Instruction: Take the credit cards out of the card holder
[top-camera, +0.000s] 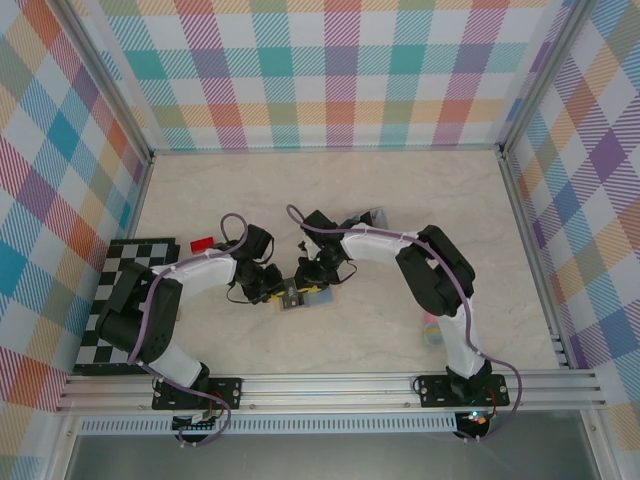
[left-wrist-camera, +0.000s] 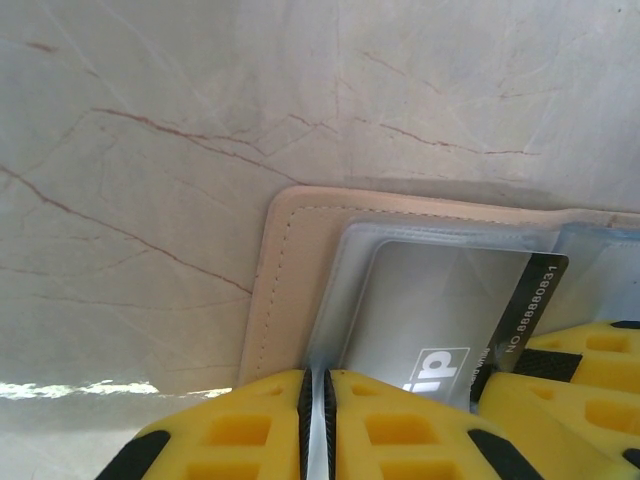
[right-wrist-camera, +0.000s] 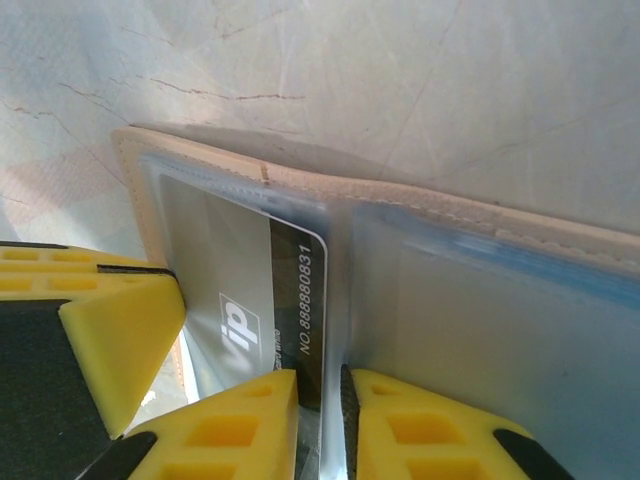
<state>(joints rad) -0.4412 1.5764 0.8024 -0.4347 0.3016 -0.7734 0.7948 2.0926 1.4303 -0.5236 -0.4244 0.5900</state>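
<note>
Right fingers (right-wrist-camera: 250, 430) on card (right-wrist-camera: 262, 285) edge

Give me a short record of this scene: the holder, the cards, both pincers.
card holder: open, flat on table
grey card: in card holder's clear pocket
red card: on table, apart from card holder
left pincer: shut on card holder's edge
right pincer: closing on grey card's edge

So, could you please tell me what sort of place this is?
Probably a robot test cell: plaid walls on an aluminium frame enclose a marble-look table, with a checkered board at its left.
</note>
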